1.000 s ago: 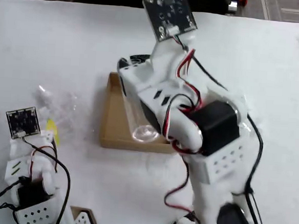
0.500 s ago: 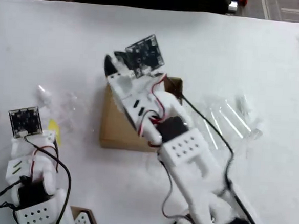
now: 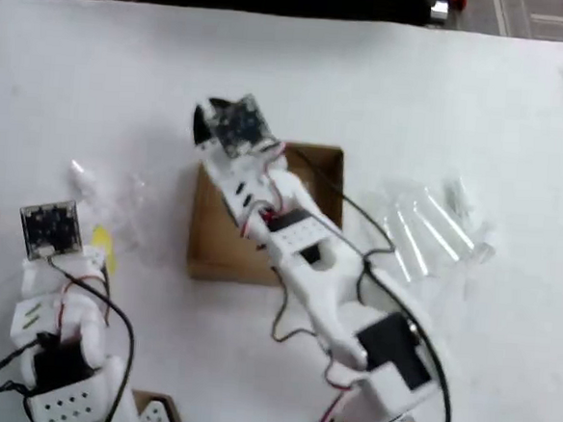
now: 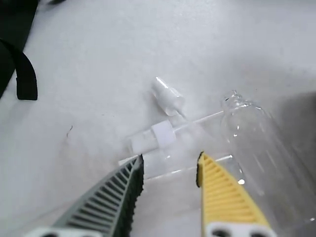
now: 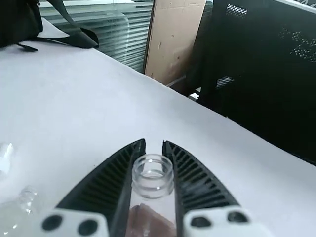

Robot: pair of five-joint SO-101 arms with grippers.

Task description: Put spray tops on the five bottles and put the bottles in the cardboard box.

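— Clear bottle (image 5: pixel 153 177), where?
— Clamped by its neck in the right gripper (image 5: pixel 154 146), seemingly just past the cardboard box's (image 3: pixel 211 250) far corner.
— And the left gripper (image 4: pixel 170 162)?
— Jaws apart, hovering over spray tops (image 4: pixel 167 96) on the white table (image 4: pixel 74 74).

- A white matte desk (image 3: pixel 445 87) spreads across the high view, evenly lit, with soft shadows.
- Beyond its far edge, pale horizontal window blinds (image 5: pixel 111 34) let in daylight.
- A tall brown cardboard sheet (image 5: pixel 175 37) stands upright beside the blinds.
- A black perforated metal panel (image 5: pixel 266 69) stands next to that sheet.
- A black fabric bag with a looped strap (image 5: pixel 19 19) lies on the desk.
- Grey floor with pale lines (image 3: pixel 537 16) shows past the desk.
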